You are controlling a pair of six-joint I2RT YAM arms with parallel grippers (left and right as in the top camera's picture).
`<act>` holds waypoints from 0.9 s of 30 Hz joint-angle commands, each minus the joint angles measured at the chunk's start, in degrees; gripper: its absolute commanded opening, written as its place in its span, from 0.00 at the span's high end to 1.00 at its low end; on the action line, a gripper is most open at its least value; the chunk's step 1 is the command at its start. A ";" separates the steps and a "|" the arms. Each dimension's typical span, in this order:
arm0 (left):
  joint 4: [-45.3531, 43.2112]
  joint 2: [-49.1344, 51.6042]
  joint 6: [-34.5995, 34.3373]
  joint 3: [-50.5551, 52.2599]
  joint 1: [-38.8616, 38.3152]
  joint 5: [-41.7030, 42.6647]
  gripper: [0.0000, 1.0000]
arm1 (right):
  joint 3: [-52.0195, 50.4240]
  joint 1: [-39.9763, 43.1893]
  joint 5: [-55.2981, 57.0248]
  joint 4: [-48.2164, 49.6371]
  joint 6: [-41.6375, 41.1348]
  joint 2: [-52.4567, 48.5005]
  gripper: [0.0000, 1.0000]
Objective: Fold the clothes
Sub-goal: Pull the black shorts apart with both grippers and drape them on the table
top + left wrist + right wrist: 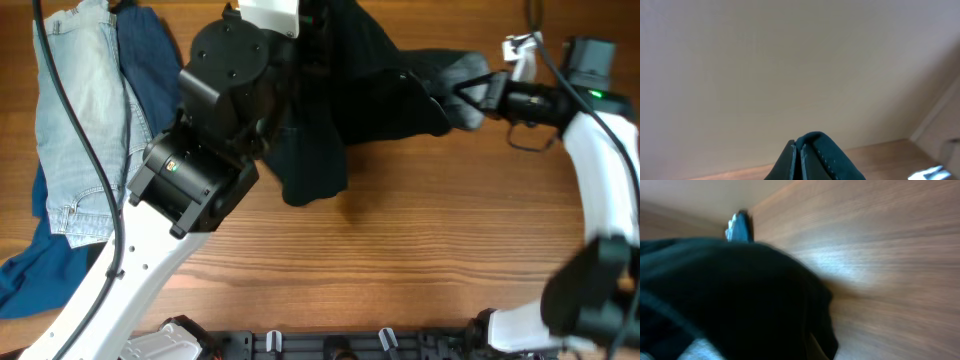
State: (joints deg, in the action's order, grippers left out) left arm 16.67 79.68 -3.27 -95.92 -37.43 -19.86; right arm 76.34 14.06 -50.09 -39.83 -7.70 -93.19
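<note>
A black garment (pixel 340 110) hangs between my two grippers above the wooden table (pixel 420 250), and its lower part droops onto the wood. My left gripper (pixel 312 30) is raised at the top centre. The left wrist view shows a doubled, stitched edge of the garment (pixel 810 157) standing up between its jaws, with the fingertips showing beside the cloth. My right gripper (pixel 468 92) is at the upper right, shut on the garment's right end. In the right wrist view the dark cloth (pixel 740 295) fills the left and covers the fingers.
Light blue jeans (pixel 70 120) lie on a dark blue garment (pixel 150 60) at the table's left side. My left arm (pixel 200 170) crosses the left half of the table. The right arm (pixel 600 170) curves along the right edge.
</note>
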 commanded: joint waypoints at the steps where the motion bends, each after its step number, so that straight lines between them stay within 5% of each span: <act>1: 1.20 -1.42 -0.20 -0.90 0.33 -3.63 0.96 | 4.87 0.15 8.83 -5.62 2.25 10.29 0.96; 13: 22.43 -13.05 -6.91 -0.90 0.33 -4.09 0.96 | 25.44 0.15 29.99 -36.02 6.25 26.47 0.96; 20: 32.79 -9.22 -13.66 -0.74 2.14 -8.76 0.96 | 25.49 0.15 31.89 -36.76 6.32 21.53 0.96; 27: 32.39 4.57 -18.23 -0.74 10.14 -7.37 0.96 | 25.44 0.13 24.26 -30.38 8.07 6.45 0.96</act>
State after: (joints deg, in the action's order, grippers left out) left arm 50.04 79.83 -18.06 -96.27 -30.50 -26.11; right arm 100.92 14.31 -21.56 -71.42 -1.15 -83.37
